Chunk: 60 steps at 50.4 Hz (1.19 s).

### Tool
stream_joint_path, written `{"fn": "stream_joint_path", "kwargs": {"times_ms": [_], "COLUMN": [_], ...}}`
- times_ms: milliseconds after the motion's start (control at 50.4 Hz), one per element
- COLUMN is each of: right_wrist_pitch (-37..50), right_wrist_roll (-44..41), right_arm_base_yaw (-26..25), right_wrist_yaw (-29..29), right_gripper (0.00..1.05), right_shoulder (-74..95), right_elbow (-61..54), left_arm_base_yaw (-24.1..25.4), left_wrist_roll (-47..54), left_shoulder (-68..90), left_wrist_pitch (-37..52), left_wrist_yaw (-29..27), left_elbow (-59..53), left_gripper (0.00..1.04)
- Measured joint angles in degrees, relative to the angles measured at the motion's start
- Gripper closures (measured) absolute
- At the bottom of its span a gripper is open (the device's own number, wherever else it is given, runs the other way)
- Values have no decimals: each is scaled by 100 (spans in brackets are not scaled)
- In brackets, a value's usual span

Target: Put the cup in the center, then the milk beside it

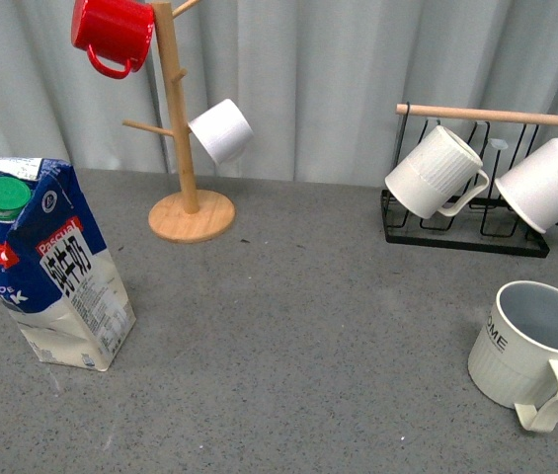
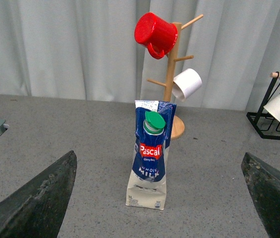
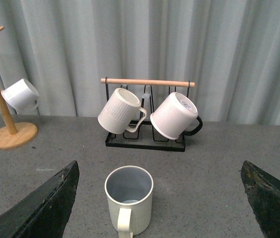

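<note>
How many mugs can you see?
5: red mug and small white mug on the wooden tree, ribbed mug and dark-handled mug on the black rack, the cup on the table. None looks hidden.

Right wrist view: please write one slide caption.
Open fingers frame the upright cup before a rack holding two white mugs.

Grey speckled tabletop (image 1: 288,326). Standing directly on it: milk carton (image 1: 46,267), upright, near left; wooden mug tree (image 1: 191,215) on its round base, rear left of centre; black wire rack (image 1: 456,239), rear right; ribbed cream cup (image 1: 525,346), upright, near right, well apart from the carton.
</note>
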Motion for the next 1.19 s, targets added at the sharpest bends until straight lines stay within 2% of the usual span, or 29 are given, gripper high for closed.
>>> {"fn": "stream_joint_path", "kwargs": {"times_ms": [1171,1191], "right_wrist_pitch": [0,-160], "right_wrist_roll": [0,-116], "right_arm_base_yaw": [0,63], "right_wrist_yaw": [4,269], "right_gripper": [9,9], "right_shoulder": [0,66], "right_elbow": [0,42], "left_arm_base_yaw": [0,0], "left_wrist_roll": [0,0], "left_shoulder": [0,0], "left_wrist_pitch": [0,0], "left_wrist_yaw": [0,0], "left_elbow": [0,0], "left_gripper": [7,7]}}
